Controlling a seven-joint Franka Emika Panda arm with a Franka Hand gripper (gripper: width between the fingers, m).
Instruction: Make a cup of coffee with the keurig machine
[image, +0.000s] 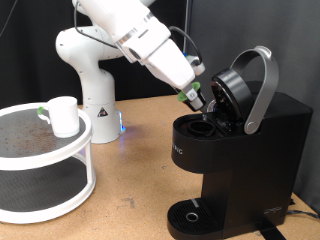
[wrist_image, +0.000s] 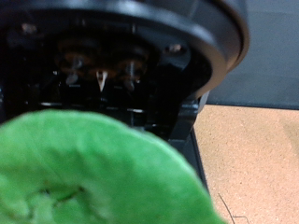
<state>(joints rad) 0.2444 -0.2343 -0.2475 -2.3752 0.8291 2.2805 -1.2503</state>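
The gripper (image: 196, 97) appears closed on a green-lidded pod (wrist_image: 93, 173), though its fingers are hard to make out. Just beyond gapes the keurig machine (image: 235, 150), lid raised. The cup (image: 63, 115) sits far off on a round rack (image: 45, 180).

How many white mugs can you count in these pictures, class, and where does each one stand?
1. The cup stands on the top shelf of the round white tiered stand at the exterior view's left, far from the keurig machine. None appears in the wrist view; others may be hidden.
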